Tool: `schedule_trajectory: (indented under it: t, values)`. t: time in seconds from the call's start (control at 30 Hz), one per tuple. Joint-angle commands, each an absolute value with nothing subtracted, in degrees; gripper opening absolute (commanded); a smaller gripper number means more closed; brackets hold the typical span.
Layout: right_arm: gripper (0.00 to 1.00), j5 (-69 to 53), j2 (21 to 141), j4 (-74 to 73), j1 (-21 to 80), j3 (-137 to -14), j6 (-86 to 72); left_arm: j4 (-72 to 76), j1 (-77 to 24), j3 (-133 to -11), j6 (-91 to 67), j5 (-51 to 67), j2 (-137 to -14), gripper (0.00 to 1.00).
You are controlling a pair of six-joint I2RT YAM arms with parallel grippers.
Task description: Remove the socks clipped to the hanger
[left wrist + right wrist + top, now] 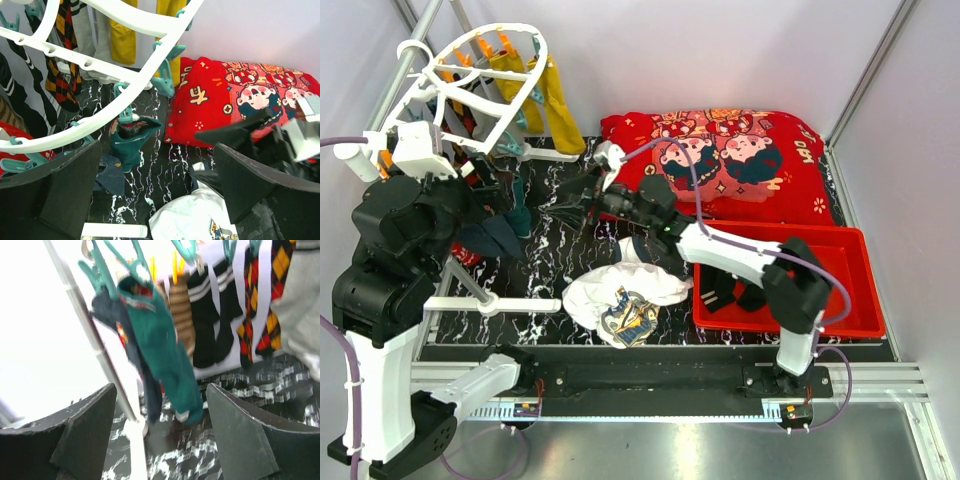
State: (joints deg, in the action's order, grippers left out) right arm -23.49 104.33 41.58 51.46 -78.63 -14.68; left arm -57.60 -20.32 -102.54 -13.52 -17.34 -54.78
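White hanger (100,116), one teal sock (162,337), two black socks (205,315)

one white hanger (75,57) is in view. the socks on it count as follows: two yellow socks (510,75) (560,115), two black socks (202,315) (227,305) with white stripes, two checked socks (252,305) (280,295), one brown-striped sock (181,315), one teal sock (160,340), one navy sock (112,315) and two grey socks (300,305). there is one red tray (860,290) with two dark socks (717,290) (752,297), one red cushion (790,190), one white garment (600,295) and two robot arms (400,230) (730,250).
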Motion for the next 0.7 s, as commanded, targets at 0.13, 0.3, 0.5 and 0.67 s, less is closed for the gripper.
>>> schedule_trajectory:
  t: [0.13, 0.3, 0.5, 0.67]
  values:
    - [0.81, -27.51, 117.75, 48.43, 52.47, -93.59, -14.15, -56.60, -20.39, -102.39, -13.36, -15.73, -53.79, 0.99]
    - [0.83, -29.09, 122.60, 48.78, 53.79, -99.05, -14.77, -56.60, -20.39, -101.87, -13.71, -14.77, -53.35, 0.99]
    - [0.80, -29.27, 125.94, 46.94, 55.55, -103.79, -13.45, -56.60, -20.39, -101.95, -13.97, -14.77, -53.26, 0.99]
    - [0.77, -27.25, 128.93, 44.39, 55.81, -108.27, -12.31, -57.92, -20.39, -102.57, -14.50, -15.20, -53.61, 0.99]
